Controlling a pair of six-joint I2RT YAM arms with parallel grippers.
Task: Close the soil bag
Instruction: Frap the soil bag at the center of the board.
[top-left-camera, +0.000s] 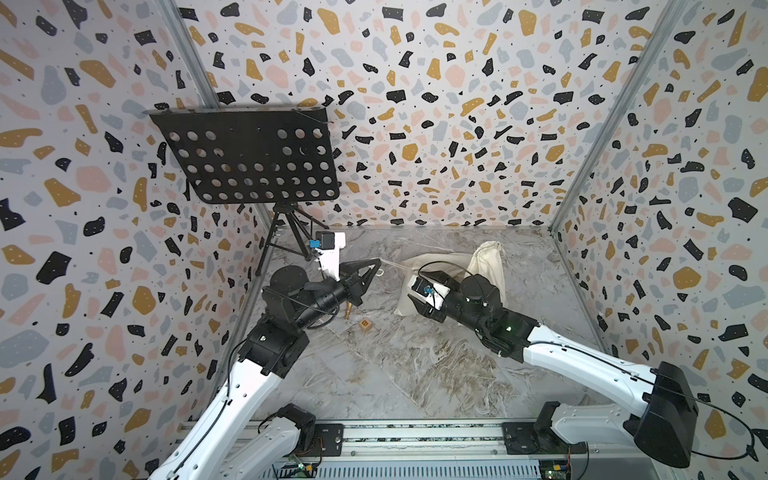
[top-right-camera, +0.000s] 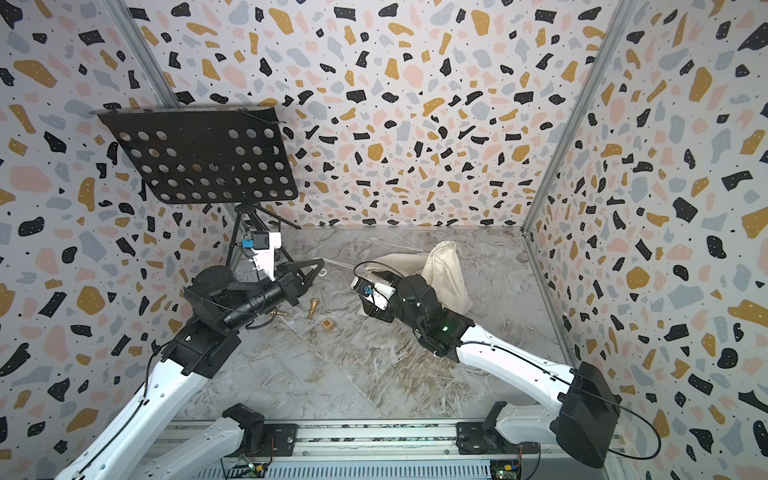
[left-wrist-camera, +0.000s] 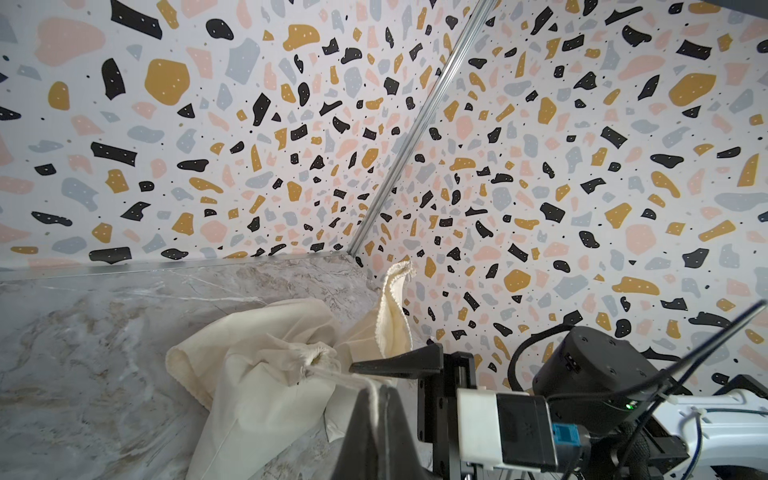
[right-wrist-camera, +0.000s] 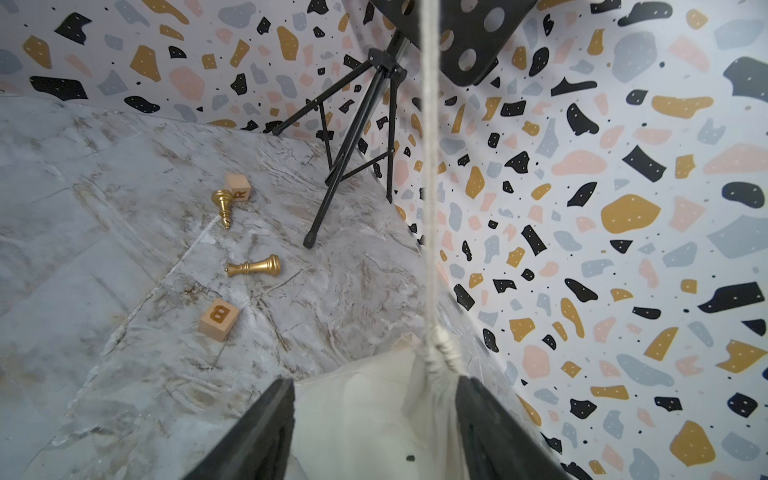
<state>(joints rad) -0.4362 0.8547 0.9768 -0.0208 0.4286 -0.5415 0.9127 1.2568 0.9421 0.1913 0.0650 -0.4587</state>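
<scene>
the soil bag (left-wrist-camera: 266, 374) is lying at the far right of the bench (top-left-camera: 415, 374), its neck gathered. the left jaws are clamping together on its cord (right-wrist-camera: 430, 166), which is stretching taut leftward from the neck. the right jaws are standing apart, straddling the bag's cloth by the neck. a second cream sack (top-left-camera: 488, 266) is standing just behind it.

This was a robotics lab test cell: terrazzo-print wall panels (top-left-camera: 415, 83) in aluminium framing (top-left-camera: 614, 108) boxed in a marble-print tabletop (top-left-camera: 415, 365), and the left arm (top-left-camera: 241, 395) and right arm (top-left-camera: 582, 358) were mounted on an aluminium rail (top-left-camera: 415, 434).
</scene>
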